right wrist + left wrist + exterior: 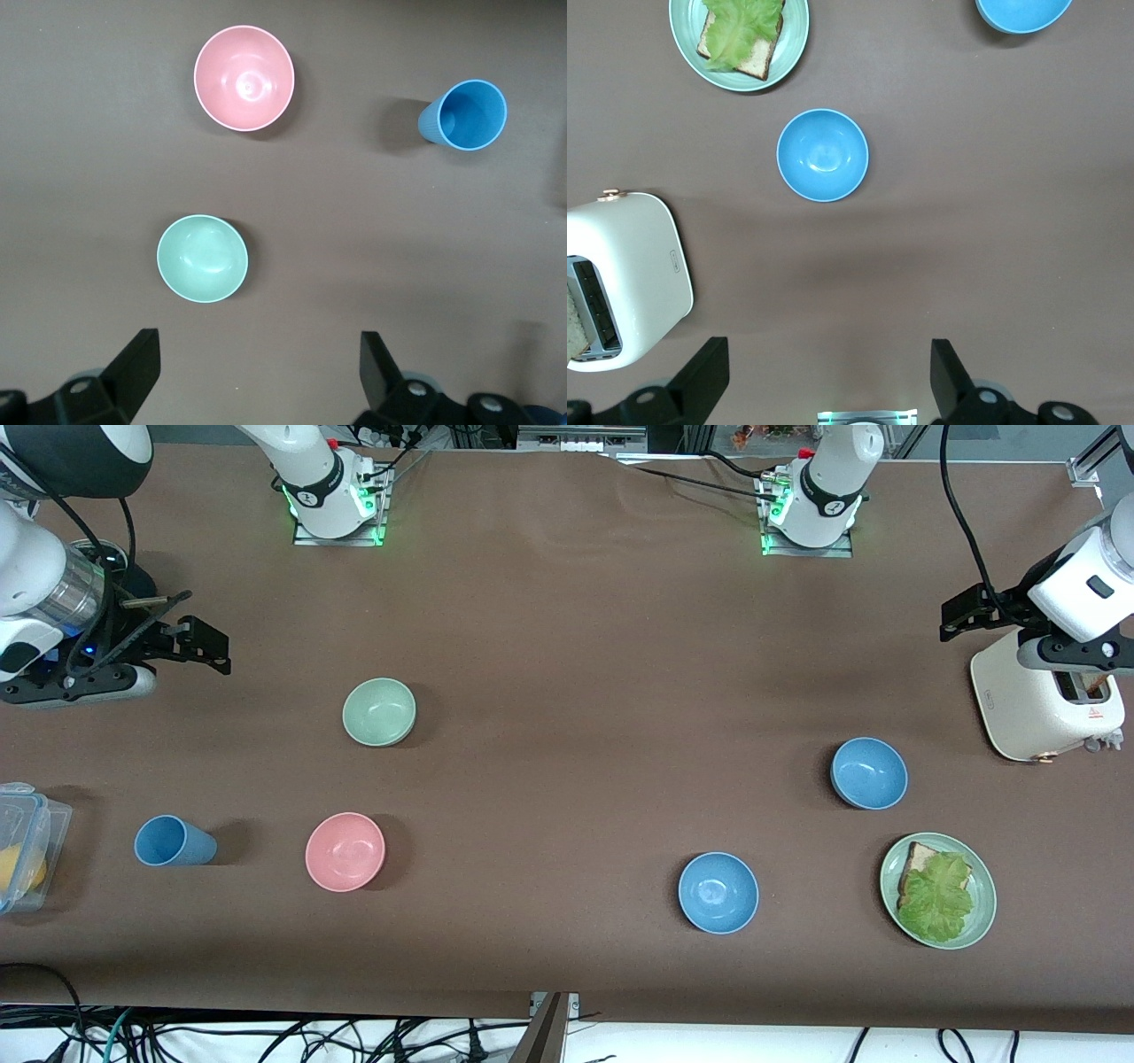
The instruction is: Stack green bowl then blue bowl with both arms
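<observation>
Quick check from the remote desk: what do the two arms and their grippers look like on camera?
Both arms are glossy white with dark joint caps and black cables. Their bases glow green at the foot and carry small red parts. The left gripper and the right gripper are black two-finger units; each wrist view shows two dark angular fingers.

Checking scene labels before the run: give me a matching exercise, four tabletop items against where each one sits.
Things:
1. green bowl
2. pink bowl
3. toaster
4. green plate

Places:
A. holds bread and lettuce
B. under the left gripper, at the left arm's end of the table
C. beside the blue cup, nearer the front camera than the green bowl
D. toward the right arm's end, farther from the front camera than the pink bowl

Pairs: 1-D, 2-C, 3-B, 4-A
</observation>
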You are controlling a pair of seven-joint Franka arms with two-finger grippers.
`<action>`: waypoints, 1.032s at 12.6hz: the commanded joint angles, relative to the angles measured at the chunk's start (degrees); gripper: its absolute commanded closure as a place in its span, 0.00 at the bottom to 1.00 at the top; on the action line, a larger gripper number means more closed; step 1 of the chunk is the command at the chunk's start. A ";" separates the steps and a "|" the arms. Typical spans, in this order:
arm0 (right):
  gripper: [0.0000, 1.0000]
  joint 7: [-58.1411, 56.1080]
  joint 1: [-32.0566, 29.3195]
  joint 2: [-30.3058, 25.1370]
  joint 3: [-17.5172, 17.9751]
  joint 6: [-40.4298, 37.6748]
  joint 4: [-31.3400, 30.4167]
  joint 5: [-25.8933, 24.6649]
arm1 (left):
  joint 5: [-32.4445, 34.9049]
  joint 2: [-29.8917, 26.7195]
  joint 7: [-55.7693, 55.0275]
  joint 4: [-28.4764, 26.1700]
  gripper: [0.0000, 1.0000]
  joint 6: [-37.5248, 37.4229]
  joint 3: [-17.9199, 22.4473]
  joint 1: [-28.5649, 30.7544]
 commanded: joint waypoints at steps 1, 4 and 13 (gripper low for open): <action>0.00 1.13 -0.59 0.15 0.62 -0.90 0.37 -0.12 | -1.66 0.43 -0.22 1.70 0.00 -1.34 0.20 -0.07; 0.00 1.05 -0.59 0.15 0.62 -0.90 0.54 -0.04 | -1.66 0.51 -0.22 1.61 0.00 -1.34 0.20 -0.07; 0.00 0.43 -0.77 0.41 -0.52 -0.90 0.54 0.05 | -1.66 0.51 -0.22 1.70 0.00 -1.34 0.20 -0.07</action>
